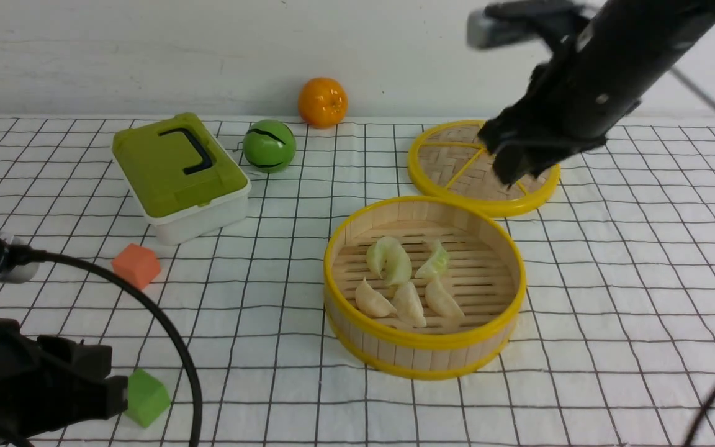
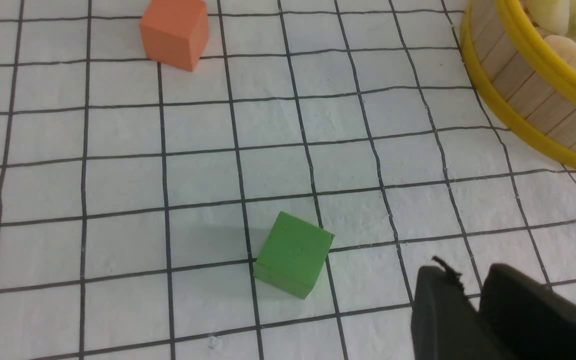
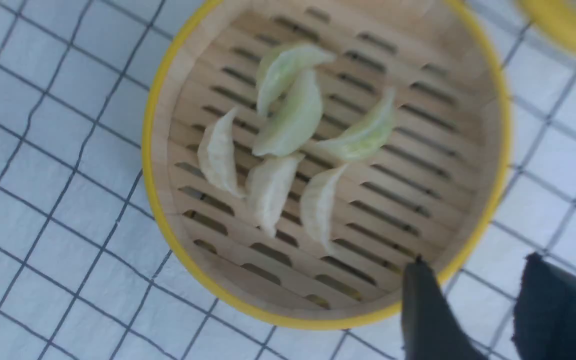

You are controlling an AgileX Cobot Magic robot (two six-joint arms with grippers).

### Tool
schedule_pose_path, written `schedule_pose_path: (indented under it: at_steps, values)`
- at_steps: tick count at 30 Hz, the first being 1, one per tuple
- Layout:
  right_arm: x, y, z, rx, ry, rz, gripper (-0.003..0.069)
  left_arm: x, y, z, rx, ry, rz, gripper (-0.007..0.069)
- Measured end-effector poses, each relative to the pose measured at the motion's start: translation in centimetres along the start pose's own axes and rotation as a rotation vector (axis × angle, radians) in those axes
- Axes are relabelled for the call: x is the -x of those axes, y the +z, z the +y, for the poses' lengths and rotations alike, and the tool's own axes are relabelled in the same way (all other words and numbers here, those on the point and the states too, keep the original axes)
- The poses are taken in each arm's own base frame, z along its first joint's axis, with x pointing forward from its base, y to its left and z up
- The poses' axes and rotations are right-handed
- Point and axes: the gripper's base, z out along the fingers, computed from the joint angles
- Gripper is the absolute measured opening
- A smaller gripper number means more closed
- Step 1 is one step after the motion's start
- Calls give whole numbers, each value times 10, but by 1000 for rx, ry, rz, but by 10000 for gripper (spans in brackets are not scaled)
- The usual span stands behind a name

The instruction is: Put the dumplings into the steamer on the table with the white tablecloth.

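Observation:
The steamer [image 1: 426, 338] stands mid-table on the white tablecloth [image 1: 612, 279]. Inside it lie the dumplings [image 1: 407, 279], three pale green toward the back and three cream-white toward the front, shown from above in the right wrist view [image 3: 288, 115]. My right gripper [image 1: 512, 171] hangs high behind the steamer's right side, in front of the woven lid. In its own view it [image 3: 475, 260] is open and empty, just outside the steamer rim [image 3: 153, 165]. My left gripper [image 1: 115, 391] is raised at the near left, beside a green cube. Its fingers [image 2: 463, 272] stand slightly apart with nothing between them.
A green cube [image 2: 293, 255] and an orange cube [image 2: 174, 32] lie left of the steamer wall [image 2: 518, 85]. The woven lid [image 1: 450, 161] lies flat behind the steamer. A green-lidded box [image 1: 177, 167], a green ball [image 1: 269, 146] and an orange [image 1: 322, 102] sit near the back wall.

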Motion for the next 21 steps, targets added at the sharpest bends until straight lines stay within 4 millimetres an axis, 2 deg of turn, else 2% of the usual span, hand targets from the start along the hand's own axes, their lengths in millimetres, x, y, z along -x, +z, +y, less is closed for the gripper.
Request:
schedule_pose_path:
  at_steps: [4, 7, 9, 10, 14, 15, 16, 17, 18, 19, 20, 21]
  values:
    - [-9, -78, 6, -56, -56, -172, 1, 0, 0, 0, 0, 0, 0, 122]
    - [-25, -120, 10, -84, -77, -311, -21, 0, 0, 0, 0, 0, 0, 125]
    - [-41, -138, 11, -103, -84, -395, -21, 0, 0, 0, 0, 0, 0, 125]
    - [-43, -139, 11, -105, -84, -402, -21, 0, 0, 0, 0, 0, 0, 125]
    - [-102, -142, 10, -167, -140, -492, -15, 0, 0, 0, 0, -1, 0, 128]
    - [-105, -142, 10, -173, -145, -497, -15, 0, 0, 0, 0, -1, 0, 128]
    - [-133, -146, 9, -211, -175, -550, -14, 0, 0, 0, 0, -1, 0, 129]
    - [-135, -142, 9, -209, -174, -534, -14, 0, 0, 0, 0, -1, 0, 129]
    - [-165, -141, 8, -249, -208, -580, -13, 0, 0, 0, 0, -1, 0, 132]
    - [-181, -140, 7, -268, -225, -606, -12, 0, 0, 0, 0, -1, 0, 133]
    - [-196, -137, 7, -284, -240, -631, -11, 0, 0, 0, 0, -1, 0, 134]
    - [-197, -141, 7, -289, -243, -649, -11, 0, 0, 0, 0, -1, 0, 134]
